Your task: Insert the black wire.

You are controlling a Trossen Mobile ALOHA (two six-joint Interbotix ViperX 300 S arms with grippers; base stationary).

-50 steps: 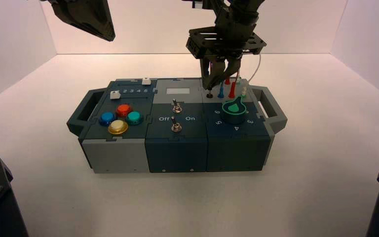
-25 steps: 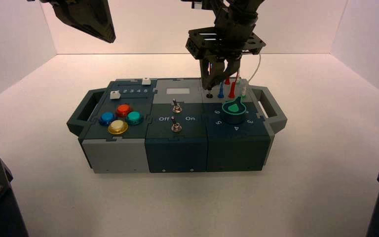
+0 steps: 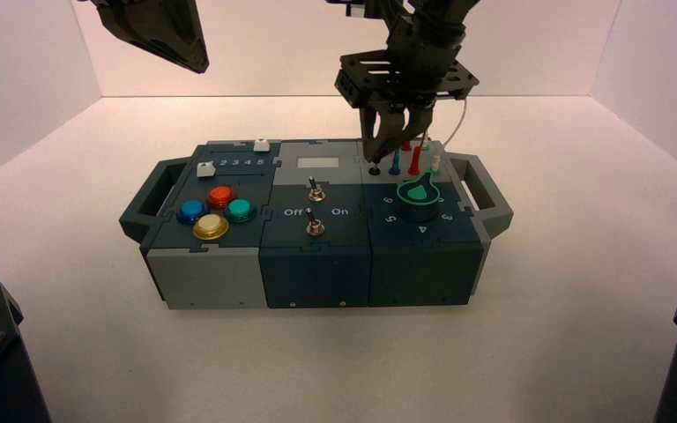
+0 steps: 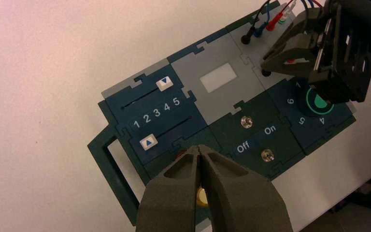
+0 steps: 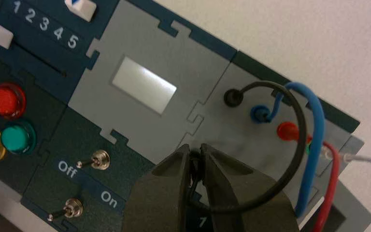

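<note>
The black wire (image 5: 297,145) loops over the box's grey back-right panel (image 5: 212,125). One black plug (image 5: 232,97) stands in a socket at the back of that panel, beside the blue plug (image 5: 259,114) and red plug (image 5: 286,130). My right gripper (image 5: 195,151) is shut on the wire's other black plug (image 5: 196,168), held upright just above the panel near the knob's module. In the high view the right gripper (image 3: 375,155) hangs over the box's back right. My left gripper (image 4: 199,150) is shut and empty, high above the box's left side (image 3: 196,63).
The box (image 3: 317,256) carries a green knob (image 3: 418,198), two toggle switches (image 3: 315,188) by "Off" and "On", two white sliders (image 4: 164,83) along numbers 1 to 5, and coloured buttons (image 3: 212,227). A white wire (image 3: 458,119) rises behind the right gripper.
My right gripper has barely moved, with the black plug in it. The left arm has not moved.
</note>
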